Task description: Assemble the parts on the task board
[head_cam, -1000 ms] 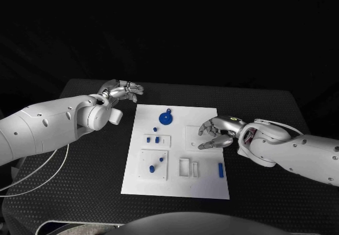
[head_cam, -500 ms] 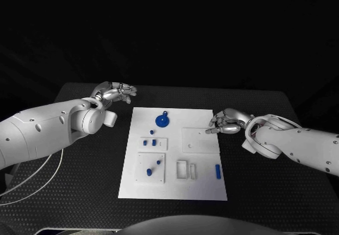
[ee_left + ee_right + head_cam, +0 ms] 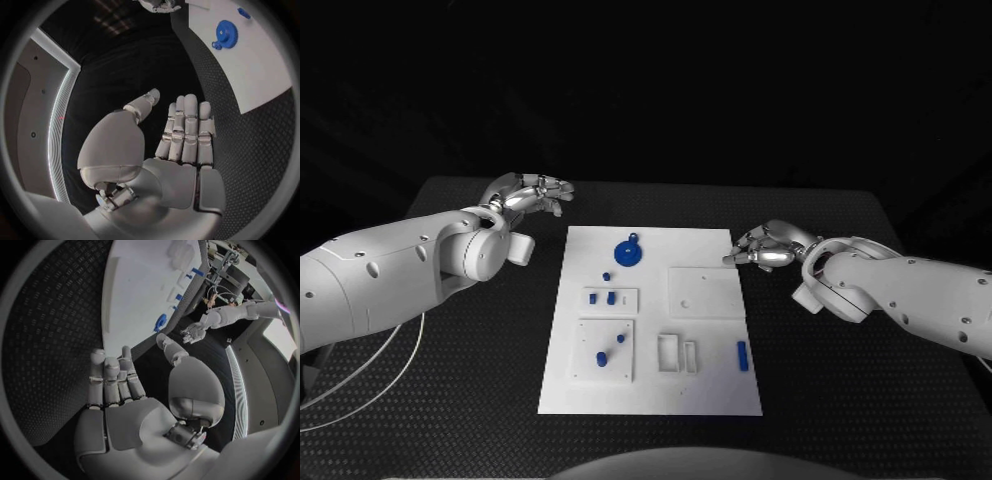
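Task board (image 3: 653, 400) | left hand (image 3: 528, 192), right hand (image 3: 769, 247): fingers apart, empty | blue gear (image 3: 630, 252) loose | risk: a careless reach could knock the gear or shift the board.

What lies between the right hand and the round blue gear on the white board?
In the head view, only bare white board lies between the right hand and the blue gear; no other part sits in that stretch.

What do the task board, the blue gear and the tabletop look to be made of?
Task board: probably matte white plastic, flat and even, with raised plates of the same white.
Blue gear: likely moulded or printed plastic, uniform saturated blue, no metallic shine.
Table: black with a regular dimpled texture, perhaps a rubber or foam mat.
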`<state>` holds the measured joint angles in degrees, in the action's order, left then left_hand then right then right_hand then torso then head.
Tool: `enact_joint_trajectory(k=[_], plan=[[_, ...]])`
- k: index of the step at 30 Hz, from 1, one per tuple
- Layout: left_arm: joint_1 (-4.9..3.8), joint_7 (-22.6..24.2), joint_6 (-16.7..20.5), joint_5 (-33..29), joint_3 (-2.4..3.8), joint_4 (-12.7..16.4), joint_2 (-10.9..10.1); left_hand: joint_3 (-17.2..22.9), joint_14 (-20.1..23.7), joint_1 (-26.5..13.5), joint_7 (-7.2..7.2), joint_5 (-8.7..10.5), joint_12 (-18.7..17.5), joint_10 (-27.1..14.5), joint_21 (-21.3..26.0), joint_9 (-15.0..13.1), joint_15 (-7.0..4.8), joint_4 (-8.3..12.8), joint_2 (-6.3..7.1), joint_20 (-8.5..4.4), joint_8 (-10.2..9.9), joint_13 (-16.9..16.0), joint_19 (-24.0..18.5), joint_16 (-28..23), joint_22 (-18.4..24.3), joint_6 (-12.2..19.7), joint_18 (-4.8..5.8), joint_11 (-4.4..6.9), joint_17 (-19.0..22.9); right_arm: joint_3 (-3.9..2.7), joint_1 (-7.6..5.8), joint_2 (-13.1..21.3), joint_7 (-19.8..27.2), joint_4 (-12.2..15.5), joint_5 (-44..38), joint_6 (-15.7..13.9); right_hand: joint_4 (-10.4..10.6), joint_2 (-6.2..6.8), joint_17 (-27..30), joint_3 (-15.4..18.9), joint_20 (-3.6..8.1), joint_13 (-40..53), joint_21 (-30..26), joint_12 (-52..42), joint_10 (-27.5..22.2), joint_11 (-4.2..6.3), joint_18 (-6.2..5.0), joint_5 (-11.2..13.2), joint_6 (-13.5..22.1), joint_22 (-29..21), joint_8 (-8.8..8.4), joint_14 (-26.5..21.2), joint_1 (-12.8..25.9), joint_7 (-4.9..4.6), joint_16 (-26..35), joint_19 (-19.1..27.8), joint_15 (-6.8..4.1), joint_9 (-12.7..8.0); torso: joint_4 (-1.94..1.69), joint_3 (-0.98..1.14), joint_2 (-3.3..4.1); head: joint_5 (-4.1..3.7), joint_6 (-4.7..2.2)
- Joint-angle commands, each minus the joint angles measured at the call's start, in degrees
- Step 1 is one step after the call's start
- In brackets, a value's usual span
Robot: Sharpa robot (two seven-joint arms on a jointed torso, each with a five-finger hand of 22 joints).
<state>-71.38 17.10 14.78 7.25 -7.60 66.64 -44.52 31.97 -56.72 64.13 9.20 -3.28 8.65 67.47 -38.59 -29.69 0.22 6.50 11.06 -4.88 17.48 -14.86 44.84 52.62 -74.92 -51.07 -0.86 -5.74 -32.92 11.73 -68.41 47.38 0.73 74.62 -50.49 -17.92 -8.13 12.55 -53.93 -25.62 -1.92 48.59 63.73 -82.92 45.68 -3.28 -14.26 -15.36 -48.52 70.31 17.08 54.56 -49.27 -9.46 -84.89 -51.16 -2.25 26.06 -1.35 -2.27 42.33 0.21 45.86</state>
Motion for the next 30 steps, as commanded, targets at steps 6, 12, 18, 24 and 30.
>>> enact_joint_trajectory(k=[6, 12, 18, 24, 30], plan=[[-0.03, 1.37, 0.06, -0.62, 0.04, 0.04, 0.17, 0.01, 0.03, -0.5, -0.31, 0.3, 0.47, 0.44, 0.4, -0.09, -0.06, -0.51, -0.38, -0.46, 0.4, -0.12, 0.01, -0.32, -1.2, -0.21, -0.79, -0.04, -0.08, -0.32, -0.02, -0.17, 1.07, -1.0, 4.62, -0.8, -0.14, -0.79, 0.14, 0.37, 0.33, -0.13, -0.04, -0.15, 0.24, -0.06, -0.74, -0.5, -0.4, -0.08, 0.14, -0.06, -0.02, -0.09, -0.02, 0.26, -0.36, 0.0, 0.01, 0.01, 0.03, -0.11, -0.31], [-0.02, 1.55, 0.01, -0.74, 0.04, -0.02, 0.27, 0.0, 0.02, -0.51, -0.32, 0.3, 0.51, 0.47, 0.41, -0.1, -0.07, -0.51, -0.4, -0.47, 0.42, -0.14, 0.0, -0.32, -1.2, -0.25, -0.78, -0.02, -0.09, -0.54, -0.02, -0.46, 4.29, -1.62, 9.1, -2.21, -0.24, -0.99, 0.18, 0.47, 0.32, -0.15, -0.06, -0.14, 0.24, -0.05, -0.74, -0.63, -0.46, -0.11, 0.17, -0.05, -0.08, -0.08, 0.01, 0.28, -0.37, 0.0, 0.02, -0.01, 0.02, -0.27, -0.66], [0.01, 1.65, -0.09, -0.74, 0.04, -0.19, 0.41, -0.01, 0.03, -0.49, -0.35, 0.3, 0.54, 0.5, 0.41, -0.11, -0.08, -0.51, -0.43, -0.48, 0.46, -0.15, -0.01, -0.33, -1.2, -0.3, -0.77, 0.0, -0.09, -0.57, -0.01, -0.83, 8.5, -2.17, 9.15, -2.83, -2.53, -2.82, 1.37, 0.09, -0.23, -0.86, -0.92, 0.89, -0.41, 0.03, -0.74, 0.15, -0.97, -0.45, 0.38, -0.57, -2.7, 0.01, 1.61, 1.5, -0.41, -0.06, -0.03, -0.03, -0.01, -0.41, -1.1], [0.03, 1.66, -0.1, -0.74, 0.04, -0.2, 0.48, -0.02, 0.04, -0.45, -0.39, 0.3, 0.59, 0.56, 0.43, -0.13, -0.09, -0.48, -0.48, -0.5, 0.51, -0.17, -0.02, -0.35, -1.2, -0.37, -0.76, 0.03, -0.1, -0.62, -0.01, -0.9, 7.5, -1.97, 8.68, -1.86, -3.3, -3.29, 2.29, -0.15, -0.94, -1.7, -1.57, 1.85, -0.54, 0.04, -0.74, 0.35, -1.17, -0.81, 0.38, -0.73, -3.45, 0.05, 2.63, 2.07, -0.42, -0.24, -0.07, -0.04, -0.01, -0.44, -1.14], [0.03, 1.66, -0.14, -0.75, 0.04, -0.17, 0.47, -0.03, 0.03, -0.43, -0.41, 0.3, 0.62, 0.58, 0.43, -0.14, -0.1, -0.47, -0.5, -0.51, 0.54, -0.18, -0.03, -0.35, -1.2, -0.41, -0.75, 0.04, -0.1, -0.62, -0.01, -0.94, 6.56, -1.7, 7.9, -1.07, -3.54, -3.33, 2.44, 0.25, -1.08, -1.83, -1.34, 1.64, 0.0, 0.11, -0.74, 0.49, -1.27, -0.82, 0.36, -0.25, -3.27, 0.11, 2.41, 1.63, -0.51, -0.35, 0.01, -0.05, 0.02, -0.28, -1.24]])
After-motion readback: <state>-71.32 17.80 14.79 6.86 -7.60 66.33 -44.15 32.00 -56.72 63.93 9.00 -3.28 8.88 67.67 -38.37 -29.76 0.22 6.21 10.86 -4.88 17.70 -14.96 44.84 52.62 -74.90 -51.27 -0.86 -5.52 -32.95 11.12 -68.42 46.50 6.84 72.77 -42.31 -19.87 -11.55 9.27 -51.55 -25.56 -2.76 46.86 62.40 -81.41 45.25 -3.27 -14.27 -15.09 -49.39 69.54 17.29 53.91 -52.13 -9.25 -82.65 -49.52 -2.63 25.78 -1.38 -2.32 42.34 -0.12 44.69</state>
